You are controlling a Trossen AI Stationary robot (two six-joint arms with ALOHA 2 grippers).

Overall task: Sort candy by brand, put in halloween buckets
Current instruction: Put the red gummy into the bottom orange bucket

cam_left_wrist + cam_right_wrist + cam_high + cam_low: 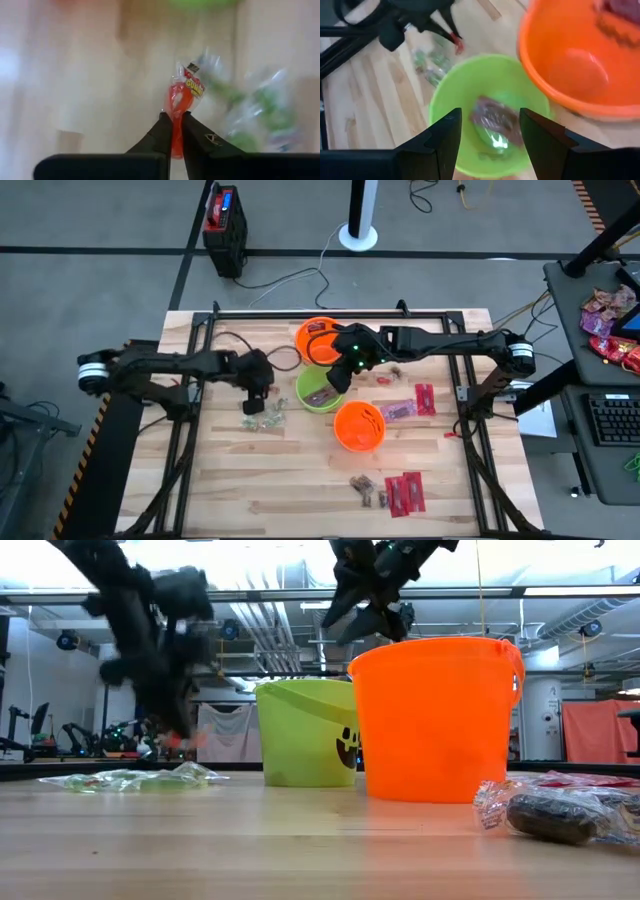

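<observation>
The left end effector [172, 131] has its fingers pressed together on a red gummy packet [181, 102], whose long axis runs straight out from the fingertips, the printed end pointing away from the wrist; in the low view the packet hangs just above the desk [250, 470], over a loose pile of pale green-yellow wrapped candy [262, 418] lying on the wood. The right end effector [490, 131] hovers with its fingers partly open directly over the lime green bucket [470, 87], which stands upright and holds a dark pink-purple packet [492, 117] lying flat on its bottom. One orange bucket [312, 337] stands touching or just beside the green one on the far side, with something dark pink inside it in the right wrist view; the other orange bucket [359, 426] stands near the green one on the near side, and I cannot tell what it contains. Flat red packets [405, 492] and small dark brown pieces [365, 488] lie on the desk near the front edge, and more pink and red packets [410, 405] lie beside the near orange bucket.
</observation>
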